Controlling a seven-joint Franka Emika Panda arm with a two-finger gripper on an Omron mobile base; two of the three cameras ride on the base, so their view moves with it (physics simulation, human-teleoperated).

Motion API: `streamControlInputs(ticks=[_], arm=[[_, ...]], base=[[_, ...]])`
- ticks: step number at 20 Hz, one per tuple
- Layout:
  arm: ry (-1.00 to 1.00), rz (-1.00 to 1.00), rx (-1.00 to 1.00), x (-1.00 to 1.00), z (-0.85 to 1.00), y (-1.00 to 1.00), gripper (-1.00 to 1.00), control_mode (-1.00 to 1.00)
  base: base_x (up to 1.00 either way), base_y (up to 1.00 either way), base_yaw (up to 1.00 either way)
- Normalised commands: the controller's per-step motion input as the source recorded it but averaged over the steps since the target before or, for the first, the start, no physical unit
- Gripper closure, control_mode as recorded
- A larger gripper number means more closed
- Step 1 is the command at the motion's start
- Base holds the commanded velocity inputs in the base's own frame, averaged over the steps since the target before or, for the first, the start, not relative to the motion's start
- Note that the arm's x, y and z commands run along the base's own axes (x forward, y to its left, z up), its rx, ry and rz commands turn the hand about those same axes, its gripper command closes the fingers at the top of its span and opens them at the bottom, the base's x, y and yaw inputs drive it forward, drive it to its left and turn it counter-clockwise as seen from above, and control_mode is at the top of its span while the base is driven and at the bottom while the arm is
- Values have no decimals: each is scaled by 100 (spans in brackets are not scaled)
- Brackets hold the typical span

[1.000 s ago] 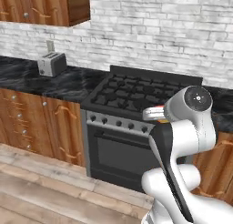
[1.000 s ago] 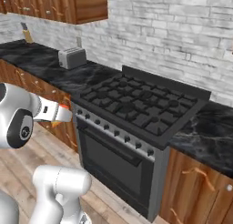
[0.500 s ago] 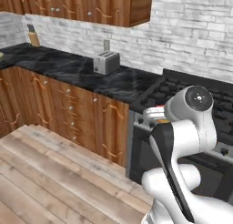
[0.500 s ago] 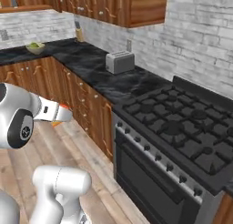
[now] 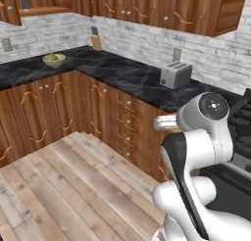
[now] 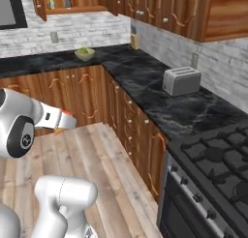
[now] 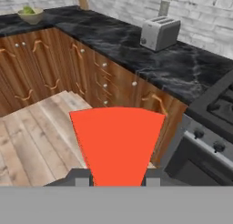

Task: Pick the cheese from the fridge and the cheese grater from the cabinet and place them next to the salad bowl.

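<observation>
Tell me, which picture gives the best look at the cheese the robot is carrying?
The hand view: the cheese looms large, its red side facing the camera between the gripper's fingertips. The right base view shows just an orange sliver beneath the arm.

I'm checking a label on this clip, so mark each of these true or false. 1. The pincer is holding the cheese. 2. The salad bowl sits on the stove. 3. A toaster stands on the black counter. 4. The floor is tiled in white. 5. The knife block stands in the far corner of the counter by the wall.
1. True: the pincer is shut on the cheese, its red side facing the hand camera.
2. False: the salad bowl sits on the counter, far from the stove.
3. True: the toaster stands there.
4. False: the floor is wooden planks.
5. True: the knife block stands there.
</observation>
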Motion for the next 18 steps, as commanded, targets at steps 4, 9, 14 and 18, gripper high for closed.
streamControlInputs(ticks=[4,9,14,18], arm=[[0,0,0,0,0,0,100,100],[0,0,0,0,0,0,100,100],[0,0,0,0,0,0,100,100],[0,0,0,0,0,0,100,100]], base=[[98,0,15],[93,6,10],[100,19,14],[100,13,15]])
